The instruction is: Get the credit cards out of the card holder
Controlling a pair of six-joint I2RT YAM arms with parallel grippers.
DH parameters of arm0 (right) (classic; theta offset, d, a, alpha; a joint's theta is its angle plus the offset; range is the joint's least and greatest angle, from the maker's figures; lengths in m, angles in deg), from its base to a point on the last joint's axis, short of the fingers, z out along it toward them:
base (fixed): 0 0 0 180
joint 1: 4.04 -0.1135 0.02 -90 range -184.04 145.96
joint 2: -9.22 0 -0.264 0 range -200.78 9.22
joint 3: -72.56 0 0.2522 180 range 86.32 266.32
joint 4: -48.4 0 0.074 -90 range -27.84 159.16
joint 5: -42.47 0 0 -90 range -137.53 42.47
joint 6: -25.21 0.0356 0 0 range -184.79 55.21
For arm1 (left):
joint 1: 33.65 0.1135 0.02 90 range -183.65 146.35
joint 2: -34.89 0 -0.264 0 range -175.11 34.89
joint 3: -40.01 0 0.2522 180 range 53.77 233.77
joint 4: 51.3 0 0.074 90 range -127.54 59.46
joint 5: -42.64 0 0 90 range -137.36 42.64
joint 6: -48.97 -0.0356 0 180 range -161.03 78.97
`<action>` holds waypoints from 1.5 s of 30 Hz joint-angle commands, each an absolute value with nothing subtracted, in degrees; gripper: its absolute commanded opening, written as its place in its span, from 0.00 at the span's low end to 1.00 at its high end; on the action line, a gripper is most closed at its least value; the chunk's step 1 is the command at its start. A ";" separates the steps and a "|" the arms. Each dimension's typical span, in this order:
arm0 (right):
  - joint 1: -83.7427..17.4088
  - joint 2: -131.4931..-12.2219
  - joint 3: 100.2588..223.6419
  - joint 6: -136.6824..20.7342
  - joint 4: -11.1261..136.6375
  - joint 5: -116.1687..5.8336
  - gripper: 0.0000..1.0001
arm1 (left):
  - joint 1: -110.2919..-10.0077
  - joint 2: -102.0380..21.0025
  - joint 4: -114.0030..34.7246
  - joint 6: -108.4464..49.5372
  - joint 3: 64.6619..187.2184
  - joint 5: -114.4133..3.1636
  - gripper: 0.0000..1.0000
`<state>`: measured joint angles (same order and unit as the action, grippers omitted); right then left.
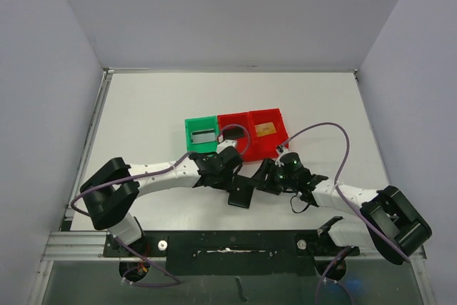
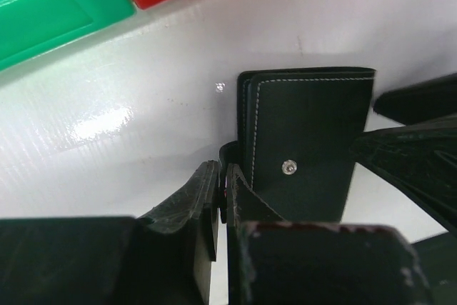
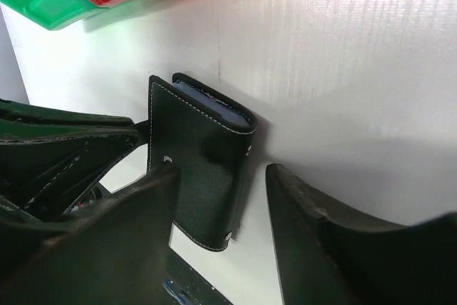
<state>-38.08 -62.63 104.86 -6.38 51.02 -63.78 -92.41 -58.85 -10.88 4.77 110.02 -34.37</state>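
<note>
Card holder [image 2: 307,133], folded. Left gripper [image 2: 221,176] closed at its edge, right gripper [image 3: 221,173] parted astride. Risk: pinch slips, holder slides unheld.

We record two arms, elbows out, forearms angled inward so the wrists nearly meet. Our left gripper [image 2: 222,201] has its fingers pressed together; our right gripper [image 3: 223,173] holds its fingers well parted.

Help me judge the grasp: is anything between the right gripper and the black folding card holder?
Nothing visible: the open right gripper hangs right at the black folding card holder, the left gripper on its other side.
</note>
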 commanded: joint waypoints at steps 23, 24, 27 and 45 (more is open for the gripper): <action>-39.98 -60.02 112.50 -6.18 60.84 -57.18 0.67 | -94.19 -39.05 -25.75 10.79 104.67 -42.74 0.00; -40.14 -59.13 112.92 -6.23 62.99 -54.78 0.68 | -94.34 -38.99 -26.09 10.76 104.62 -42.82 0.00; -40.28 -54.99 113.32 -6.04 68.85 -48.97 0.69 | -94.64 -38.93 -27.84 10.63 104.19 -43.92 0.00; -42.54 -44.12 107.32 -5.03 66.79 -48.36 0.71 | -97.72 -32.62 -19.05 17.07 90.97 -30.02 0.00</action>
<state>-42.02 -46.37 107.75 -5.48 72.84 -48.28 -98.10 -37.78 -25.61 13.97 93.41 -37.19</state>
